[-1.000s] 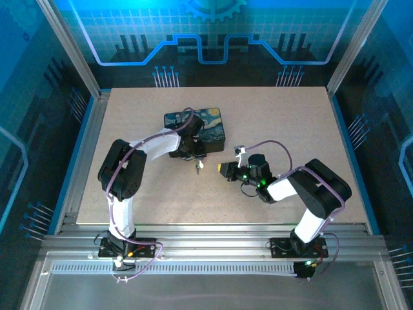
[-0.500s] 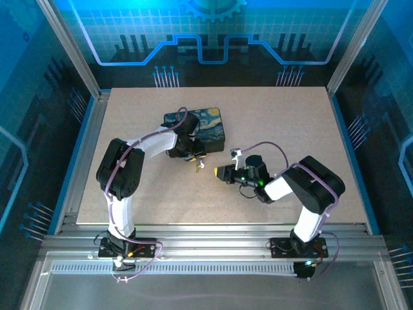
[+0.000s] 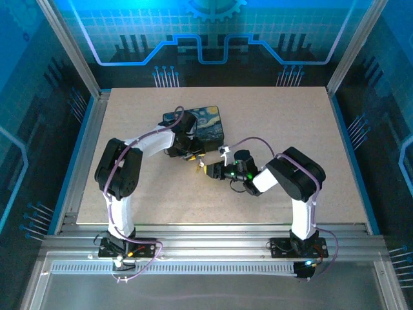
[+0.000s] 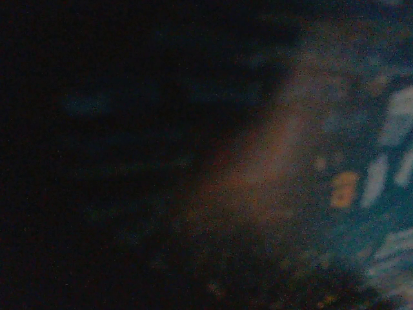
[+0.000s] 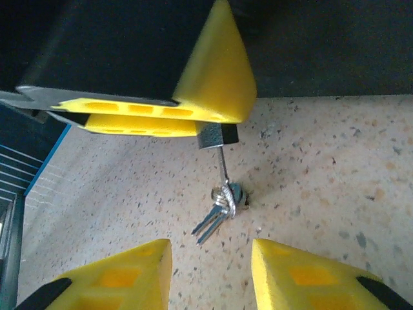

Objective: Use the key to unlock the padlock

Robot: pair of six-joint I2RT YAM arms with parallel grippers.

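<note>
Right pincer [image 5: 210, 258], apart at lower frame, faces the key [image 5: 208, 225] below the padlock [image 5: 217, 137]; I judge precise closing comes next.

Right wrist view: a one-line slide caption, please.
Left fingers pinch the padlock, key dangling below, open right fingers flanking it.

The key [image 5: 211, 221] hangs just below the padlock [image 5: 218, 137].

Key [image 5: 210, 223] shiny silvery metal; padlock [image 5: 217, 136] dull grey metal; tabletop [image 5: 335, 168] speckled, matt, grainy.
</note>
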